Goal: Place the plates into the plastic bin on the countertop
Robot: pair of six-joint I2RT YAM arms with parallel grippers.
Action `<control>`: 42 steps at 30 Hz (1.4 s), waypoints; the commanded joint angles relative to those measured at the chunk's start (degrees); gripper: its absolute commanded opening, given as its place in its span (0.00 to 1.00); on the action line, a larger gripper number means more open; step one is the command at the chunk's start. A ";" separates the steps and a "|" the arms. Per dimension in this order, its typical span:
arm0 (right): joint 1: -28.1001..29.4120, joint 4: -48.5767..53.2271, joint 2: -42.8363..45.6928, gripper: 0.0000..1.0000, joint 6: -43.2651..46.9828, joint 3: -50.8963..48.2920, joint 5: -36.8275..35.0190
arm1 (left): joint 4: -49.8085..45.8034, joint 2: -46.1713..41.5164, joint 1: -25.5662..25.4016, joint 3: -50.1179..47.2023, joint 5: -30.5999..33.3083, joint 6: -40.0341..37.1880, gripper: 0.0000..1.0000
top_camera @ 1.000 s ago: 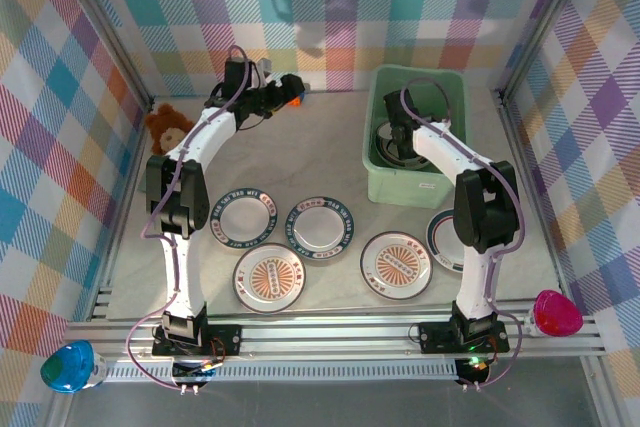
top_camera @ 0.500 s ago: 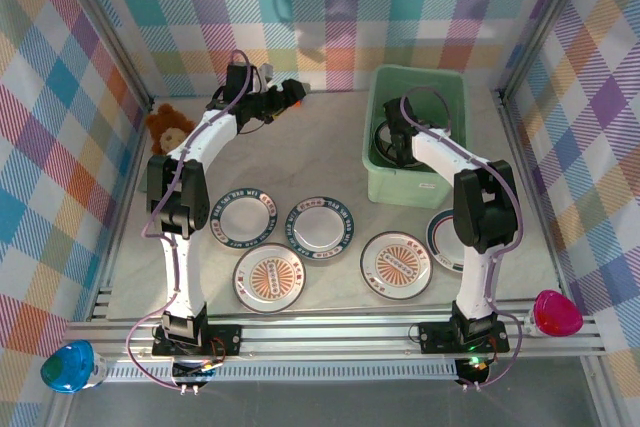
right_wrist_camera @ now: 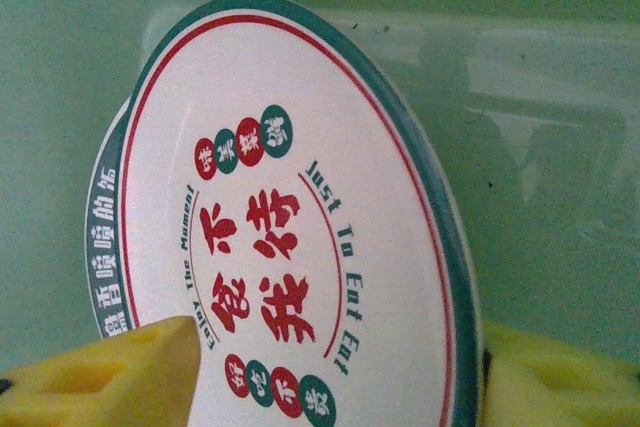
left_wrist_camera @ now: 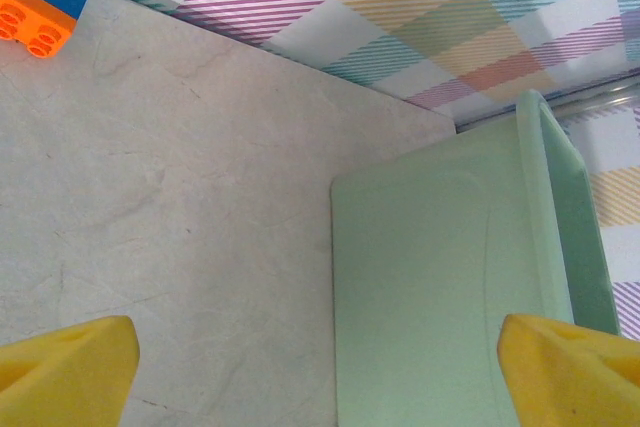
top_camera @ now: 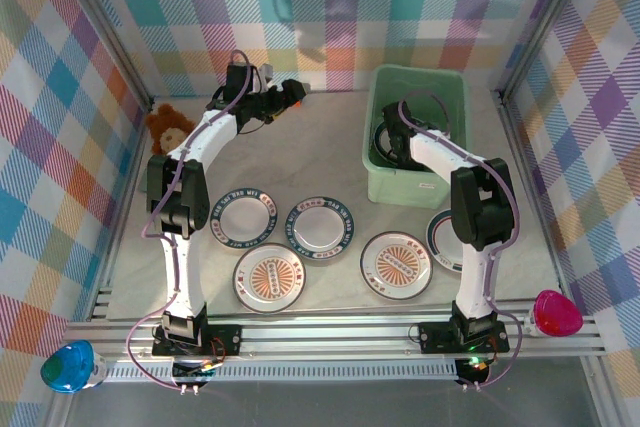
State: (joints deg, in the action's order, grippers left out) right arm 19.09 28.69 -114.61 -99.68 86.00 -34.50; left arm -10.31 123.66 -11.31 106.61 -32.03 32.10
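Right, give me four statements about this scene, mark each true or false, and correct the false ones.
1. The left gripper is open with nothing between its fingers. True.
2. The teddy bear sits in the plastic bin. False: it sits on the countertop at the far left.
3. The right gripper hangs over the teddy bear. False: it is down in the plastic bin, at a red-lettered plate.
4. An orange-centred plate lies on the countertop. True.
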 commanded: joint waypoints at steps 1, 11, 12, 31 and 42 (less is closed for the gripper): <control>0.17 -0.54 0.93 0.72 0.41 -0.51 -1.89 | 1.08 -2.41 0.12 -0.62 -0.22 0.10 0.92; -0.11 2.78 -0.91 0.99 1.13 4.96 -1.84 | 0.64 -2.55 0.06 -0.53 0.01 -0.02 0.92; -0.18 2.94 -0.72 0.99 1.18 4.82 -1.88 | 0.71 -2.47 0.06 -0.44 -0.05 0.03 0.92; -1.31 6.55 0.19 0.99 6.02 7.61 1.45 | -0.67 -4.58 -0.29 -1.20 0.69 -0.02 0.92; -1.46 -6.13 3.69 0.99 23.56 7.80 1.49 | -7.66 -6.17 0.36 -1.13 4.67 -2.70 0.92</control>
State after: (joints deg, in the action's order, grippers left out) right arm 17.96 26.68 -114.91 -83.53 93.78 -33.32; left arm -13.47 120.70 -11.35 105.75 -29.65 31.44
